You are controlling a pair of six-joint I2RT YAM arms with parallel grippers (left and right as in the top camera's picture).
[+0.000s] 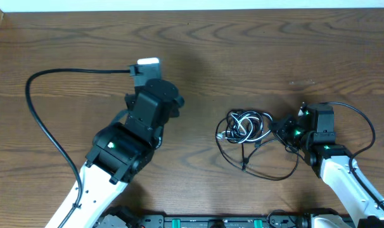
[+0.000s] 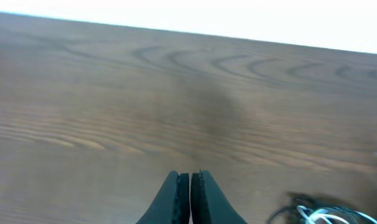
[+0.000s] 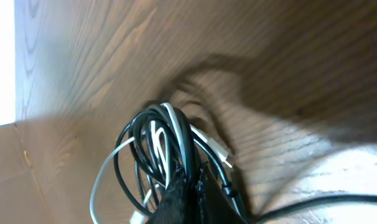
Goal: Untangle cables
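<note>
Surface: your arms work over a brown wood-grain surface (image 1: 255, 44) with a pale strip along its far edge.
Cables: the cables (image 1: 246, 125) lie as a small coiled bundle right of centre on the surface, just in front of your right arm. Your right wrist camera shows them (image 3: 152, 146) up close as several thin black cords looped over one another.
White cord: a white cord (image 1: 244, 121) runs through the middle of the bundle. In the right wrist view it (image 3: 104, 171) arcs out on the left side of the black loops.
Loose loop: one thin black strand leaves the bundle and sweeps in a wide curve toward the near edge, ending close to the right arm.
Right claw: your right claw (image 1: 279, 130) sits at the right edge of the bundle. Its wrist view shows the claw (image 3: 190, 196) pinched narrow, with black cords caught at the tips.
Left claw: your left claw (image 1: 174, 100) is left of centre, well apart from the bundle. Its own camera shows the claw (image 2: 190, 190) pressed together with nothing in it, above bare wood, and the cables (image 2: 325, 214) only at the lower right corner, blurred.
Lead: a thicker black lead (image 1: 37, 120) curves from the left wrist round the far left of the surface.
</note>
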